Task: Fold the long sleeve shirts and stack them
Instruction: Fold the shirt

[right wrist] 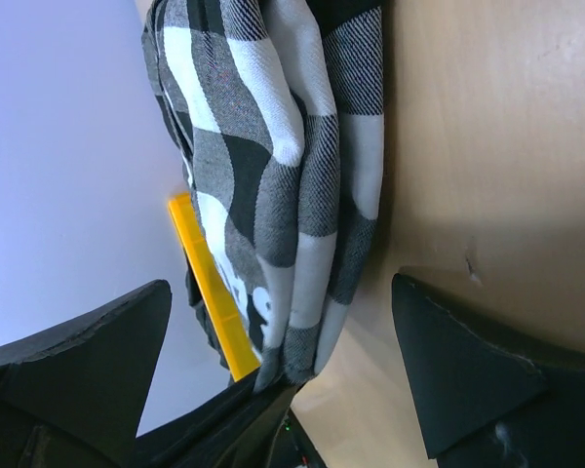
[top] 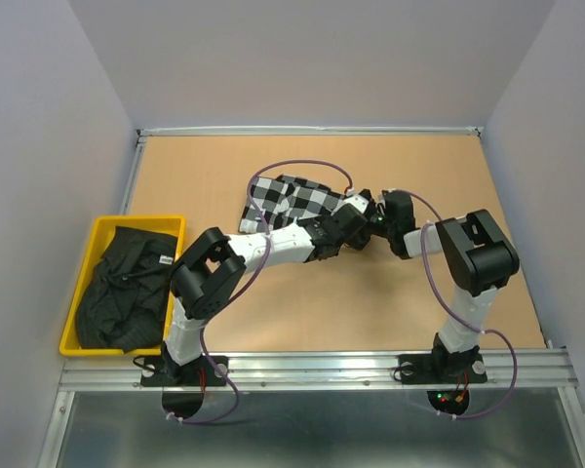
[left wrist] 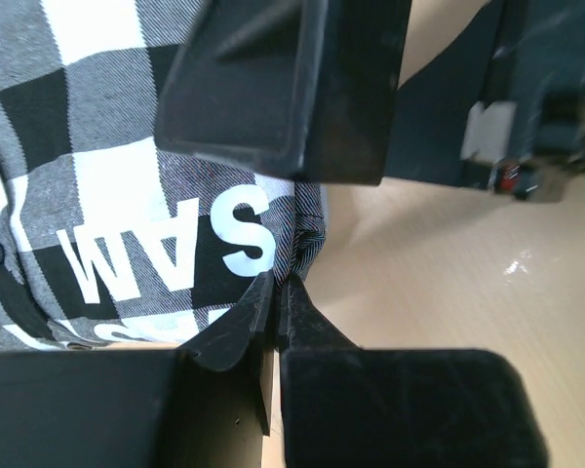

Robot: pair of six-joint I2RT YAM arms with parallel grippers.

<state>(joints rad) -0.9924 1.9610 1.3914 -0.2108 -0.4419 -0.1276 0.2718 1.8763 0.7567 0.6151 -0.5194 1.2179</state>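
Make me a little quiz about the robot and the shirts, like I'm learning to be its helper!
1. True or false: the black shirt lies in the yellow bin.
2. Which arm's end effector pinches the checked shirt? A left, B right, C neither.
3. Fill in: the right end effector is wide ____.
Key: 1 true. 2 A, the left end effector grips its edge. 3 open.
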